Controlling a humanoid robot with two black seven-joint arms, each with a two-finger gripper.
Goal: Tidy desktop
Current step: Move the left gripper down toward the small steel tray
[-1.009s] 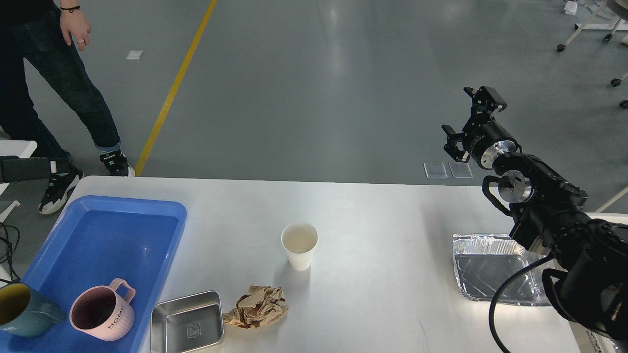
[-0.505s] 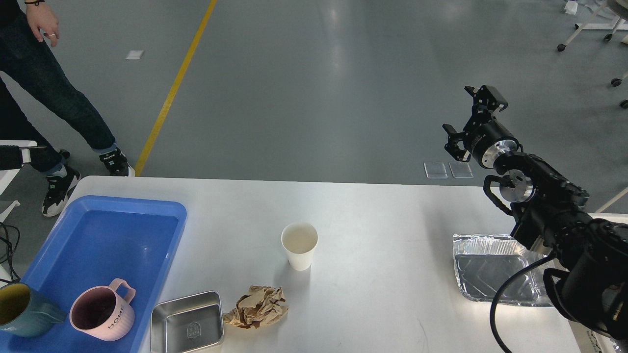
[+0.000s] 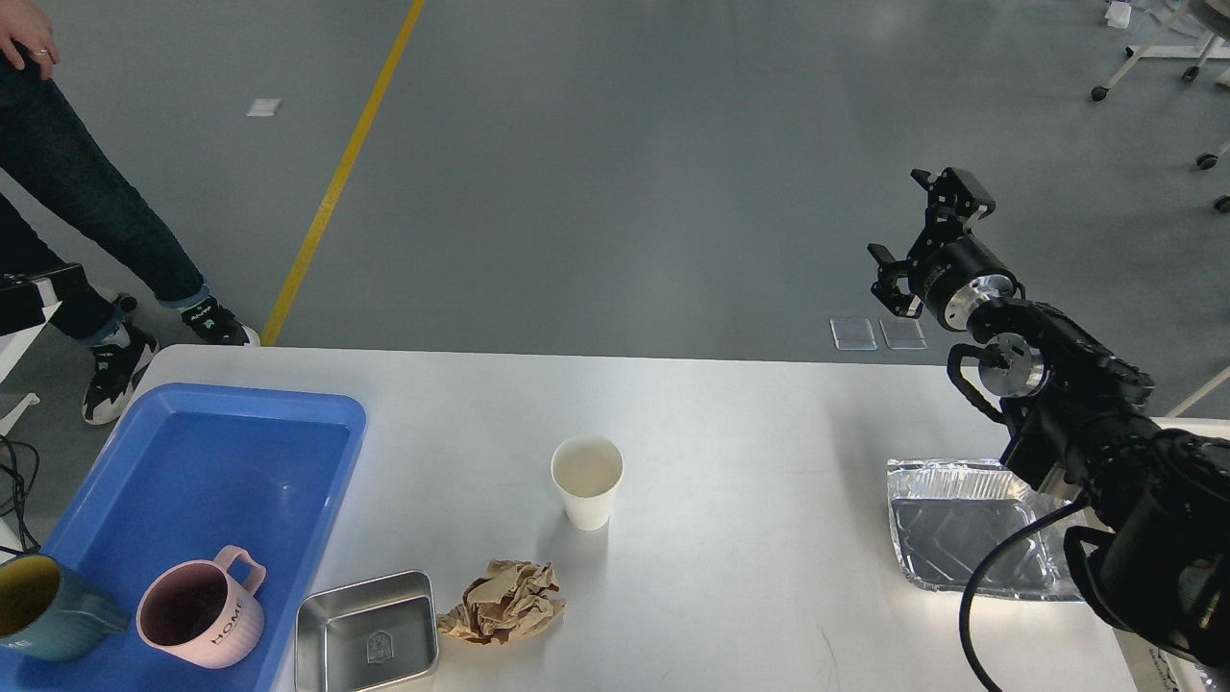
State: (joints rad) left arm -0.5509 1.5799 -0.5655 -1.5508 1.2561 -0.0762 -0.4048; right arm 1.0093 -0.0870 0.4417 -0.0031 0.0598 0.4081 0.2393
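Against the earlier frames the person at upper left has stepped further toward the left edge; the right gripper at upper right has not moved, its two fingers spread wide and holding nothing; the left gripper is just visible at the far left edge. The desktop fills the lower half; on it sit one blue tray with two mugs, pink and teal; one paper cup; one crumpled brown paper; one steel tin; one foil tray.
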